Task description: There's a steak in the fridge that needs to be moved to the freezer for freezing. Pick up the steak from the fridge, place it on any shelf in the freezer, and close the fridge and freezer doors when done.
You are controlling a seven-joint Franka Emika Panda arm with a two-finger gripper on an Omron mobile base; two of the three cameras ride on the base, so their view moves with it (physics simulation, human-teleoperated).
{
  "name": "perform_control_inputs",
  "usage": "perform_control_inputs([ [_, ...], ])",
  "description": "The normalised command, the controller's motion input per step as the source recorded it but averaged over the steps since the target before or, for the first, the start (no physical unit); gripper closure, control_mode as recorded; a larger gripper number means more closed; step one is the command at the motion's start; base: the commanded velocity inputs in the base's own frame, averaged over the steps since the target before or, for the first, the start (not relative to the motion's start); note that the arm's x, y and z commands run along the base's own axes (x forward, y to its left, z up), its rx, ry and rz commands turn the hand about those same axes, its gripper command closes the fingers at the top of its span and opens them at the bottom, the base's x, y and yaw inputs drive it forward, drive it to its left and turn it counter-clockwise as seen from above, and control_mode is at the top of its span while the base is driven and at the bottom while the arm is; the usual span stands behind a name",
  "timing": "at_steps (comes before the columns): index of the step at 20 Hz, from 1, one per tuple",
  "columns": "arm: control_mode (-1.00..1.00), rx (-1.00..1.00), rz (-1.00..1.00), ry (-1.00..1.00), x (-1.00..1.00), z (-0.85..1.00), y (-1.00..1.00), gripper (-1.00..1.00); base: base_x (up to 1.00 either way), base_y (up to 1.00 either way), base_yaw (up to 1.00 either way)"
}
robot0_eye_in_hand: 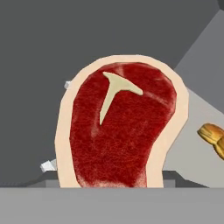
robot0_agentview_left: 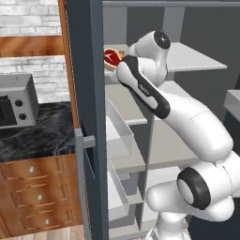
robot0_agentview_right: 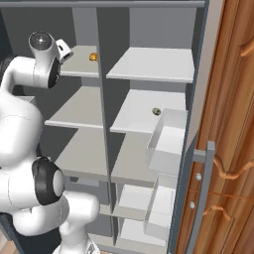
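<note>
The steak [robot0_eye_in_hand: 120, 131], red with a pale fat rim and a T-shaped bone mark, stands close in the hand view. My gripper [robot0_eye_in_hand: 109, 180] is shut on its lower edge. From the left base the steak [robot0_agentview_left: 111, 56] hangs at top-shelf height in the narrower left half, the freezer [robot0_agentview_left: 124, 108], with my gripper [robot0_agentview_left: 120, 60] beside it. That top shelf [robot0_agentview_right: 79, 65] carries a golden-brown pastry [robot0_agentview_right: 93, 57], also seen on the shelf [robot0_eye_in_hand: 192, 148] to the steak's right as the pastry [robot0_eye_in_hand: 213, 136]. The fridge [robot0_agentview_right: 149, 99] is the wider right half. Freezer door [robot0_agentview_left: 86, 84] and fridge door [robot0_agentview_right: 199, 119] both stand open.
Translucent bins line the freezer door [robot0_agentview_left: 119, 136] and the fridge door [robot0_agentview_right: 166, 141]. A small olive thing [robot0_agentview_right: 156, 111] lies on the fridge's middle shelf. A microwave [robot0_agentview_left: 16, 105] sits on a dark counter at the left, above wooden drawers [robot0_agentview_left: 40, 197]. A wooden cabinet [robot0_agentview_right: 233, 124] flanks the right.
</note>
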Motion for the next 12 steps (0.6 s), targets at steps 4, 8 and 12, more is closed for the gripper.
perform_control_inputs([
  [4,-1.00,-0.01,0.00,0.04,0.66,-0.19,0.11,1.00,0.00,0.00,0.00],
  [8,-1.00,0.00,0.00,0.09,0.63,-0.05,0.00,1.00,0.00,0.00,0.00],
  [12,-1.00,0.00,0.00,0.03,0.53,0.00,0.00,1.00,0.00,0.00,0.00],
])
